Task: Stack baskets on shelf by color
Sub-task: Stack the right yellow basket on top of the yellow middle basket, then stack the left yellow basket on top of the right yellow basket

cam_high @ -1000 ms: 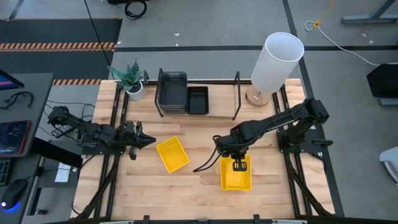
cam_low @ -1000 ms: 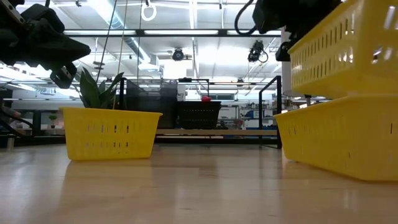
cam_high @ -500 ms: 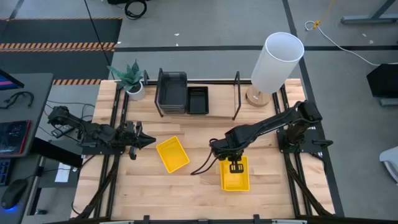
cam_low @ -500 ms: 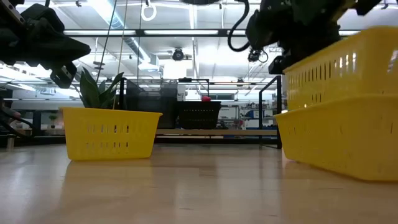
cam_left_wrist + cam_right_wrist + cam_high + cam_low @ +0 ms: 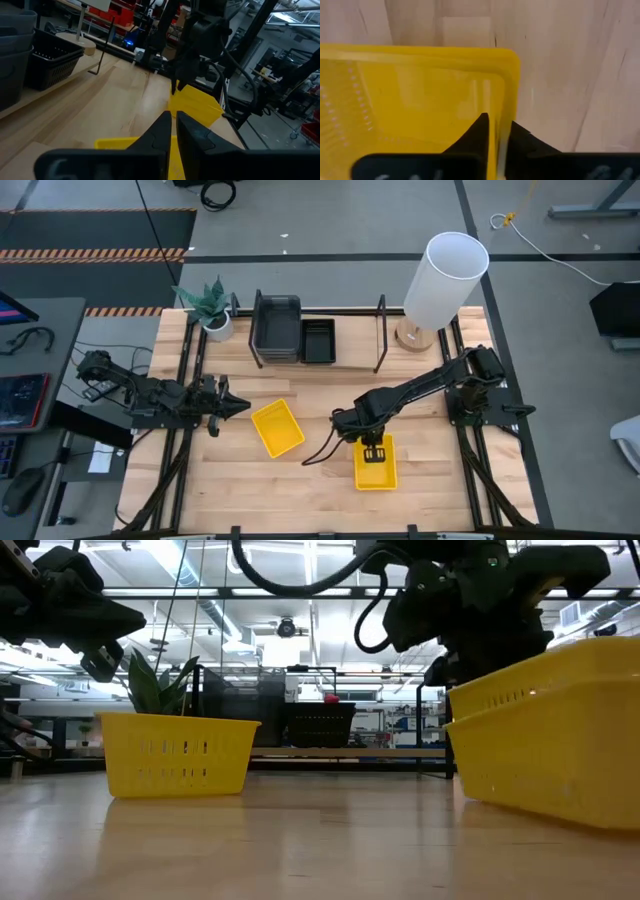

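Two yellow baskets [image 5: 376, 465] sit one inside the other near the table's right front; in the low view this pair [image 5: 545, 740] shows the upper one nested in the lower. My right gripper [image 5: 372, 448] stands over the pair's far end, shut on the upper basket. A third yellow basket [image 5: 277, 428] rests flat on the tabletop at centre-left. My left gripper [image 5: 236, 407] hovers left of it, shut and empty. The shelf [image 5: 318, 365] lies along the far edge with stacked dark grey baskets [image 5: 277, 328] and black baskets [image 5: 318, 340] on it. My right gripper pinches the upper yellow basket's wall [image 5: 501, 112] at its far end, one finger [image 5: 481, 132] inside the basket and the other [image 5: 522, 140] outside. The fingers come from above, pointing down. The basket sits nearly level, nested in the lower yellow basket, which rests on the table.
A white lamp [image 5: 445, 280] stands at the far right corner and a potted plant [image 5: 212, 305] at the far left. A dark cable [image 5: 325, 448] loops in the air from my right arm, left of the nested pair. Bare wood lies between the shelf and the yellow baskets.
My right gripper has come down and shifted slightly toward the table's left, lowering the held yellow basket. That basket, which was tilted and lifted above the lower one, now sits nested inside it. The left arm has kept still.
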You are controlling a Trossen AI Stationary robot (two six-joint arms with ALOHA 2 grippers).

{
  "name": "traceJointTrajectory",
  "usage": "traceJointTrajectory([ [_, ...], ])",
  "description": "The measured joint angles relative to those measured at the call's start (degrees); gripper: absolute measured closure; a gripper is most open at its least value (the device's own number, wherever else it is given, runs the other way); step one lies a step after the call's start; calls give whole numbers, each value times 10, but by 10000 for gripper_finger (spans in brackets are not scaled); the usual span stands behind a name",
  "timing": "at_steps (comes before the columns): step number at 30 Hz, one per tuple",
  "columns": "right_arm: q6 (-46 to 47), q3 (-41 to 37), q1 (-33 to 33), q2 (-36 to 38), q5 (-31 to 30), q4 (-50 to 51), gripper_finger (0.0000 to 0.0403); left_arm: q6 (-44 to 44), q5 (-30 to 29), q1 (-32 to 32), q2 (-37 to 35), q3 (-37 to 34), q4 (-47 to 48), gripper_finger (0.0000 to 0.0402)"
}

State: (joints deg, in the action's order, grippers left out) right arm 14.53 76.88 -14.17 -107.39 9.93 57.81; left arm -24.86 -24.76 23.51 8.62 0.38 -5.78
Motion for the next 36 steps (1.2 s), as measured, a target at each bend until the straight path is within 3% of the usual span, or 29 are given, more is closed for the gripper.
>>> traceJointTrajectory([
  [12, 55, 3, 7, -4, 22, 0, 263, 0, 0, 0, 0, 0, 0, 375],
  [18, 82, 56, 17, -4, 26, 45, 246, 0, 0, 0, 0, 0, 0, 366],
  [25, 47, 152, 27, -4, -20, 50, 246, 0, 0, 0, 0, 0, 0, 372],
  [28, 41, 184, 32, -4, -29, 11, 246, 0, 0, 0, 0, 0, 0, 376],
  [36, 23, 195, 23, -16, -29, -215, 247, 0, 0, 0, 0, 0, 0, 367],
])
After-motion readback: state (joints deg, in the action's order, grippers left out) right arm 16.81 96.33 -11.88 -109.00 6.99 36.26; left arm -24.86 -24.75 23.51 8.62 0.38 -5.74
